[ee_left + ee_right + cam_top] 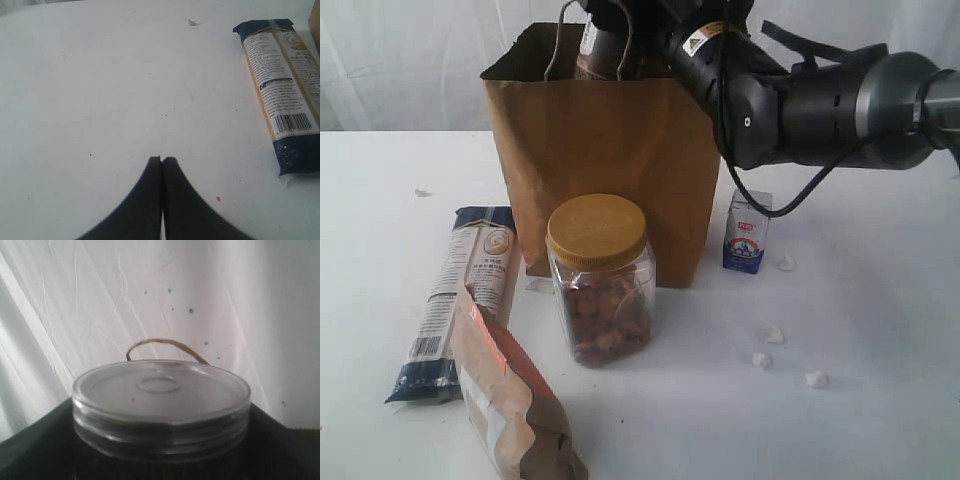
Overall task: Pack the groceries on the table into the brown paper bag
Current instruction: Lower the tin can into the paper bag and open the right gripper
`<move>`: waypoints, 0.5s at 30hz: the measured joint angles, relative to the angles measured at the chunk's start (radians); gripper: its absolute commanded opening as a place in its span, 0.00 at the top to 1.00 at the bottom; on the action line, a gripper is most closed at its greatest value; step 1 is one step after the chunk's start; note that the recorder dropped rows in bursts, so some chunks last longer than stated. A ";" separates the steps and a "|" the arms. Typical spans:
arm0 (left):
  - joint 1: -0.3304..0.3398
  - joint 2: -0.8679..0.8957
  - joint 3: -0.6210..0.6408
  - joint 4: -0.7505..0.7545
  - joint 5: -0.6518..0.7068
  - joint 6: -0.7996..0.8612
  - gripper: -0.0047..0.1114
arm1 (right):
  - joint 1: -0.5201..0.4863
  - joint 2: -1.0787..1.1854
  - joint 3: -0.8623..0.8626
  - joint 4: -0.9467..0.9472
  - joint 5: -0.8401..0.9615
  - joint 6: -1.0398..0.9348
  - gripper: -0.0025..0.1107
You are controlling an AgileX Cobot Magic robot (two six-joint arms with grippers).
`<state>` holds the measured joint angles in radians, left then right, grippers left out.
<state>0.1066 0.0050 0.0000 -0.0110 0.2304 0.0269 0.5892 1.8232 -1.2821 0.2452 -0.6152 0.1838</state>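
The brown paper bag stands upright at the back of the table. My right gripper hovers over the bag's open mouth, shut on the small container. The container's clear plastic lid fills the right wrist view between the dark fingers, with a bag handle behind it. In front of the bag stand the yellow-lidded jar and the white-blue carton. The pasta packet and the brown-orange pouch lie to the left. My left gripper is shut over bare table, away from the pasta packet.
Small white crumbs lie scattered on the table right of the jar, and one more at the far left. A white curtain hangs behind the table. The right arm reaches in from the right above the carton.
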 measured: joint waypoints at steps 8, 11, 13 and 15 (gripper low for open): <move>0.000 0.000 0.000 0.000 0.000 0.000 0.96 | 0.000 0.000 0.000 -0.002 0.097 0.000 0.39; 0.000 0.000 0.000 0.000 0.000 0.000 0.96 | 0.000 0.000 0.000 -0.006 0.115 0.000 0.36; 0.000 0.000 0.000 0.000 0.000 0.000 0.96 | 0.000 0.000 0.000 -0.008 0.124 0.000 0.33; 0.000 0.000 0.000 0.000 0.000 0.000 0.96 | 0.000 0.000 0.000 -0.008 0.127 0.000 0.30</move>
<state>0.1066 0.0050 0.0000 -0.0110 0.2304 0.0269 0.5892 1.8232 -1.2821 0.2372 -0.4881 0.1838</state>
